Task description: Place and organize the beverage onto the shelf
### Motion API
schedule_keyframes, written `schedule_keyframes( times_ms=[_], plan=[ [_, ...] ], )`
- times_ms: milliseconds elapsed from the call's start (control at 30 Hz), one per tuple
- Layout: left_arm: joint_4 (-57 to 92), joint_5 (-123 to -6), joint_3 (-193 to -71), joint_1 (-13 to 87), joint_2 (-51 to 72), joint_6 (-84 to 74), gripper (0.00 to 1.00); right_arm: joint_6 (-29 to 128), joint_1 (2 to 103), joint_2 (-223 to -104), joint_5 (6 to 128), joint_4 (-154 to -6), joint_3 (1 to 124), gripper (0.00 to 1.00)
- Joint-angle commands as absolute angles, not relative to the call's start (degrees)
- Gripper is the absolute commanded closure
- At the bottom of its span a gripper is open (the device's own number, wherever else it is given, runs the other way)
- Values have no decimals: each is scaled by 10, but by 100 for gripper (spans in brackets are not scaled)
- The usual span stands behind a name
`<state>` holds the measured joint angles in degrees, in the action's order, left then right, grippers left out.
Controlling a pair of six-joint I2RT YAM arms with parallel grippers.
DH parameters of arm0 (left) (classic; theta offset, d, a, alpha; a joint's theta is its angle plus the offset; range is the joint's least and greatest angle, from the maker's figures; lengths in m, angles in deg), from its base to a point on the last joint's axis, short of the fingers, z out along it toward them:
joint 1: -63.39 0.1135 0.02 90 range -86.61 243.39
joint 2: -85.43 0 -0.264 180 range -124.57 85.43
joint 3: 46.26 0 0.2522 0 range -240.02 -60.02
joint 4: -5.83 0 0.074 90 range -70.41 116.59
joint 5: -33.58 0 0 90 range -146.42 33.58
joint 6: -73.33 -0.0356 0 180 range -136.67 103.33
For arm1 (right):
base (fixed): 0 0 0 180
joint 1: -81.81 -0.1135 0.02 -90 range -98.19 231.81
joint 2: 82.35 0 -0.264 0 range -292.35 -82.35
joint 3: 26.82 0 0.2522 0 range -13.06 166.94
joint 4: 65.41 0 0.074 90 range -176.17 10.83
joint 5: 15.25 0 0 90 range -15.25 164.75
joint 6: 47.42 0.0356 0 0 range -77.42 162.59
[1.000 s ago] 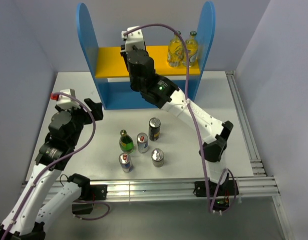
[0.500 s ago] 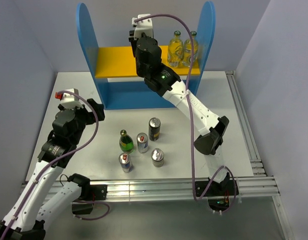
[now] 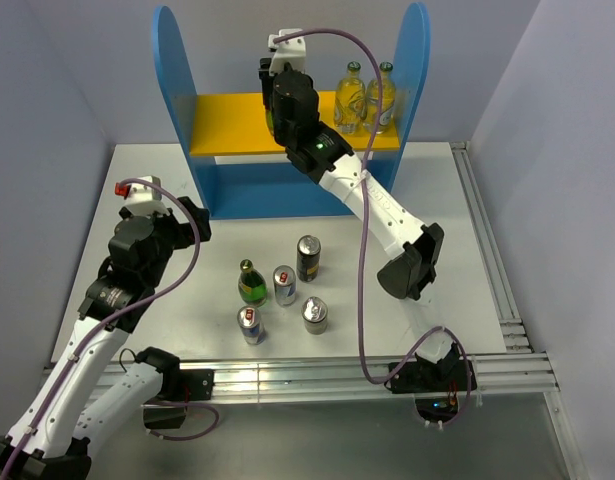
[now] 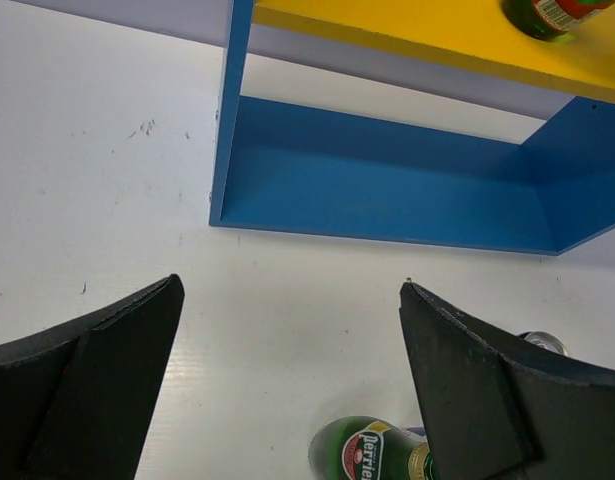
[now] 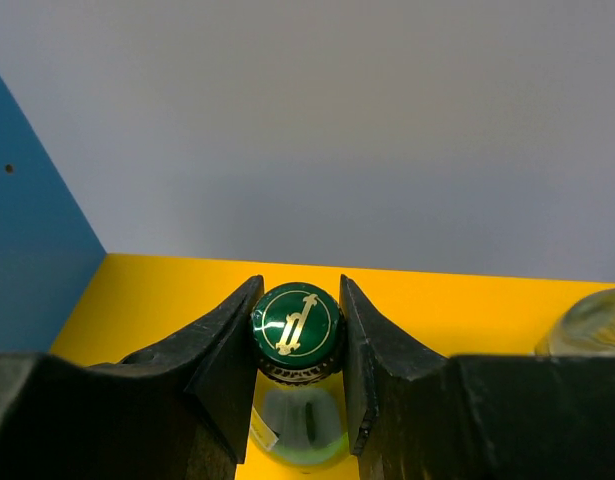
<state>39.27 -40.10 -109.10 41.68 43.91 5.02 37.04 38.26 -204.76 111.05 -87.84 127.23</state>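
This is a robotics lab test cell. A white bench (image 3: 467, 230) sits boxed in by plain pale partition walls (image 3: 47, 90), aluminium extrusion rails (image 3: 317, 372) run along its near and right edges, and two white-and-black robot arms (image 3: 372, 205) trailing purple cables (image 3: 360, 300) are bolted to the near rail. A blue and yellow shelf (image 3: 172, 70) stands at the back.
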Motion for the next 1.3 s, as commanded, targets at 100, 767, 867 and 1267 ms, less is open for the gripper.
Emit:
schedule_keyframes(
  times_ms=[100, 767, 867, 1267],
  plan=[
    [385, -416, -1093, 418, 440, 40, 4, 387, 383, -2040, 1091, -807, 1310, 100],
    [381, -428, -1091, 419, 439, 38, 4, 393, 378, -2050, 1099, -794, 1273, 14],
    [383, -431, -1091, 419, 436, 37, 2, 385, 367, -2010, 1132, -772, 1219, 10],
    [365, -489, -1090, 412, 434, 38, 4, 401, 238, -1649, 1278, -666, 744, 8]
  ],
)
